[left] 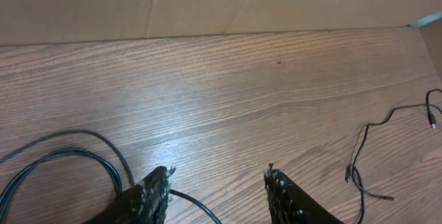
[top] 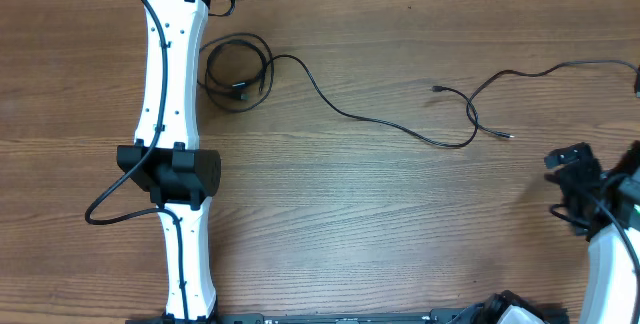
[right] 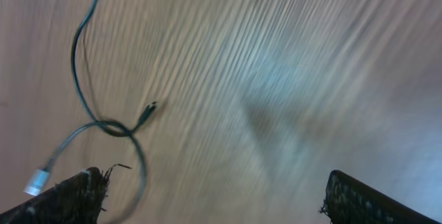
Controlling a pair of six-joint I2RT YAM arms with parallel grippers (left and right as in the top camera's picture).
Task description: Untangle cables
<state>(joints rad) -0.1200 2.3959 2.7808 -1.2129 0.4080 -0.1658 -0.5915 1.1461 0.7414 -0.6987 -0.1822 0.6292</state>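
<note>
Overhead, upper left of frame: cables (top: 236, 68) gathered in a small loose coil, flat on the wood. One long tail trailing toward centre-right, ending in a small plug (top: 510, 136). Second cord (top: 545, 71) coming in from the right edge, crossing that tail in a loose loop.

Judged light, limp and smooth-jacketed, with no stiffness to keep a shape. Apt to drag its neighbours along when pulled. Best taken on a bare straight run or just behind a plug, not at the crossing. Plug ends probably the only delicate parts.

Left gripper (left: 217, 171) above the coil at the top edge of the overhead. Fingers parted in the left wrist view, bare wood between, one strand passing just beside a fingertip, not pinched.

Right gripper (right: 215, 174) at lower right of the overhead, well apart from the coil. Jaws spread wide and empty, with a looped cord and silvery plug (right: 38, 181) at frame left.

Table (top: 350, 224) brown wood-grain, smooth, faintly glossy, likely offering little grip. Plain tan board (left: 207, 3) along the far edge.
</note>
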